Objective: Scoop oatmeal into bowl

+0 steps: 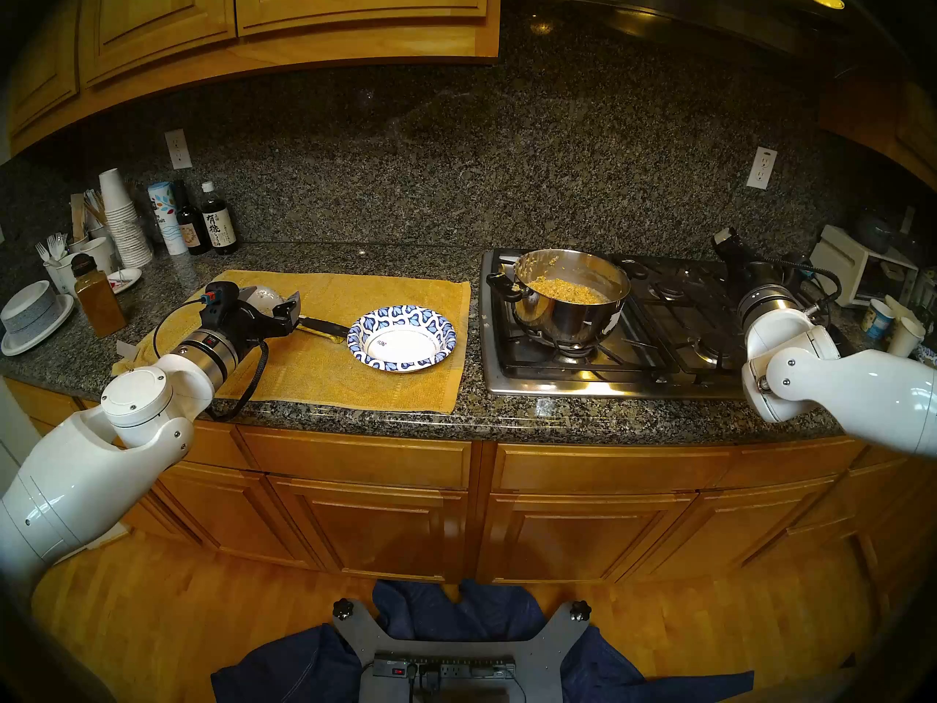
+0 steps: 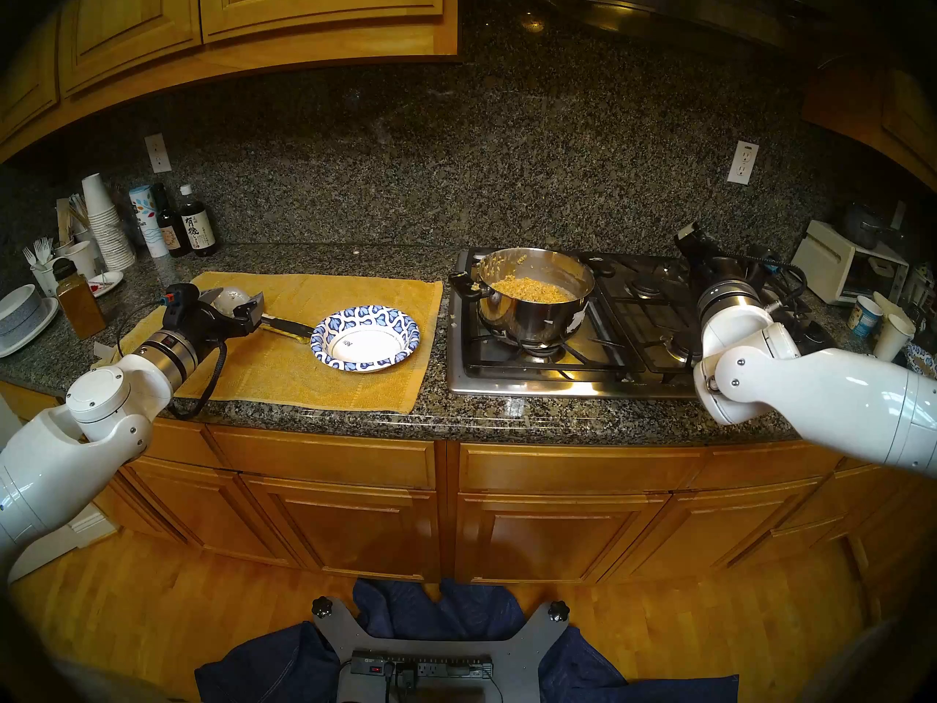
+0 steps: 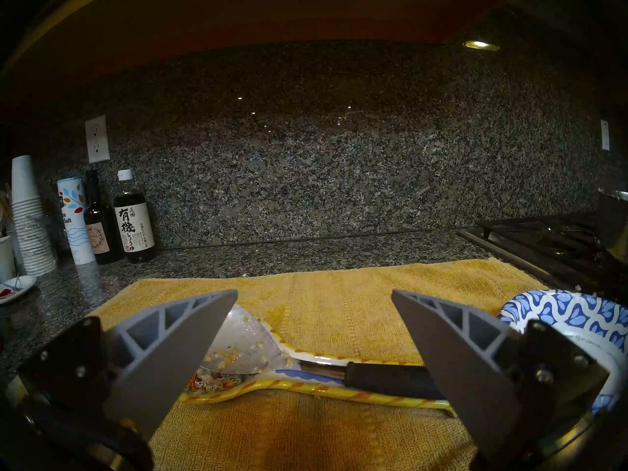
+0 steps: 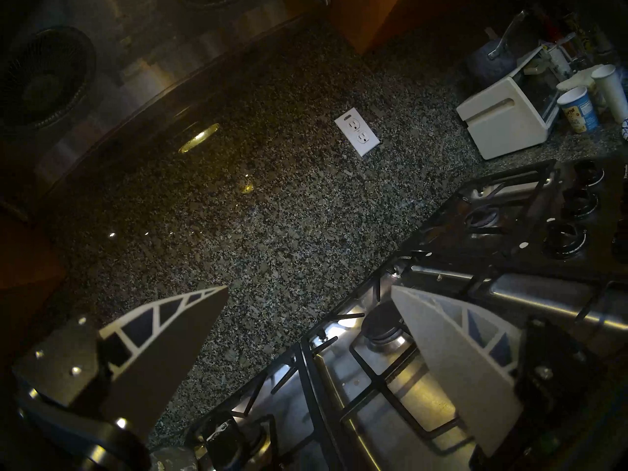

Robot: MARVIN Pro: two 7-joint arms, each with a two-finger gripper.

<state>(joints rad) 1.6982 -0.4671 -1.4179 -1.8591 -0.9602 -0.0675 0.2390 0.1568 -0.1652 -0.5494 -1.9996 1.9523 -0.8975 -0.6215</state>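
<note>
Yellowish-tan oatmeal (image 1: 565,287): lumpy mass inside steel pot (image 1: 568,311), on the front-left burner of the stove (image 1: 659,342); seen in the head views only. 
Bowl (image 1: 402,338): paper, blue-and-white swirl rim, white centre bare; on a yellow towel (image 1: 355,382), left of the stove, on the granite table (image 1: 405,423). 
Spoon (image 3: 258,348): left wrist view shows its steel scoop flecked with grains and its black handle lying on a painted spoon rest (image 3: 306,388); from the head the left arm hides most of it. 
Left end effector (image 3: 314,365): fingers spread, empty, over the spoon. 
Right end effector (image 4: 309,368): fingers spread, empty, above the stove's right burners, well apart from the pot. 
Surroundings: soy sauce bottle (image 3: 133,218), salt canister (image 3: 73,218) and cup stack (image 3: 29,222) far left; toaster oven (image 4: 506,120) far right.
</note>
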